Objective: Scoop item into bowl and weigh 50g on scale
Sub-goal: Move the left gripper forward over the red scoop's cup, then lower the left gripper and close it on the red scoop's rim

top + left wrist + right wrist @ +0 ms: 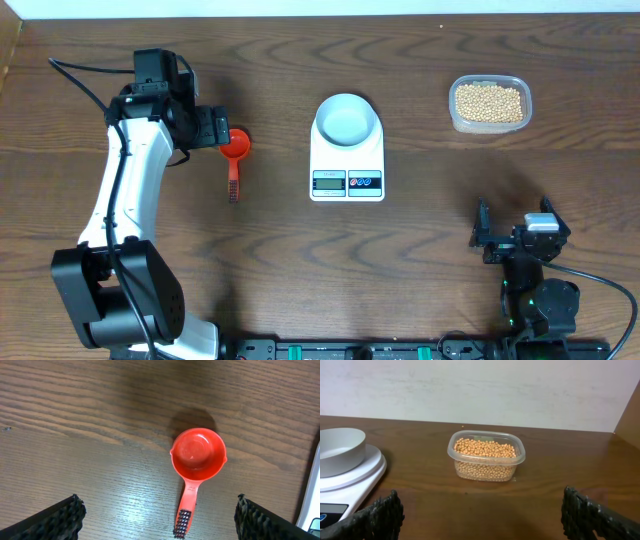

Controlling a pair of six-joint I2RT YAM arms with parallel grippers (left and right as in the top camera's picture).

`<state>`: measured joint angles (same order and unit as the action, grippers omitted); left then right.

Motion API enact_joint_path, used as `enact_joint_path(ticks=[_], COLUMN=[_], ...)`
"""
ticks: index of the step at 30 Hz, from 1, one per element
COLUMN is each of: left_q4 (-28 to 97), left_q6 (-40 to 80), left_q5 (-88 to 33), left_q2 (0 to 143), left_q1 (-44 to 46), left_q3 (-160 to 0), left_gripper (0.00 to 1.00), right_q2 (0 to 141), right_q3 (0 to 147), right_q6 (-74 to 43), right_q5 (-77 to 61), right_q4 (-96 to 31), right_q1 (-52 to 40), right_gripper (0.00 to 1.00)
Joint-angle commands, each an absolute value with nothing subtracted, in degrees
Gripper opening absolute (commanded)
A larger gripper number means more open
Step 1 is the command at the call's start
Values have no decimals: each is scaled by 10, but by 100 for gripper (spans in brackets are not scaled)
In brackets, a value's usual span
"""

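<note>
- Left gripper: jaws are spread wide and nothing is held. It is positioned at the left of the table, just left of the round cup of a red scoop. In the left wrist view, the gripper is seen with one dark ribbed finger at each lower corner and the scoop lying between them, untouched.
- Right gripper: jaws are spread wide and nothing is held. It is placed near the front right of the table, well apart from every object. In the right wrist view, the gripper is pointed towards the tub.
- Scoop: red plastic, laid flat on the table with its cup upward and its handle, dark and ribbed at the end, directed to the front edge. It is located to the left of the scale.
- Scale: white, set at the table's centre, with display and buttons at its front; the reading cannot be made out. Also seen at.
- Bowl: pale, round, upright, seated on the scale's platform. Also seen at.
- Tub: clear plastic, placed at the back right, well apart from the scale. Also seen at.
- Beans: small, round, tan-yellow, contained in the tub nearly to its rim. Also seen at.
</note>
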<state>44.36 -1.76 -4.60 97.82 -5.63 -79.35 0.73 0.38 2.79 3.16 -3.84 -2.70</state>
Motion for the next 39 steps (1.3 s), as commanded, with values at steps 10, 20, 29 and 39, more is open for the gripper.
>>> enact_joint_path(ticks=[10,20,29,39], left_q4=[438,410,398,393], left_q6=[-21,-21,-21,-21], left_q5=[-50,-50,-50,-50], left_q2=[1048,1113,1144,1157], left_q1=[-58,-58,-58,-58], left_q3=[-800,-800,-800,-800], left_gripper=[98,98,98,98], right_q2=[6,6,6,6], right_q3=[3,3,3,3], right_q6=[35,35,35,35], right_q5=[30,30,30,30], right_q4=[-41,-41,-41,-41], right_q1=[-22,-22,-22,-22], right_gripper=[99,99,98,99])
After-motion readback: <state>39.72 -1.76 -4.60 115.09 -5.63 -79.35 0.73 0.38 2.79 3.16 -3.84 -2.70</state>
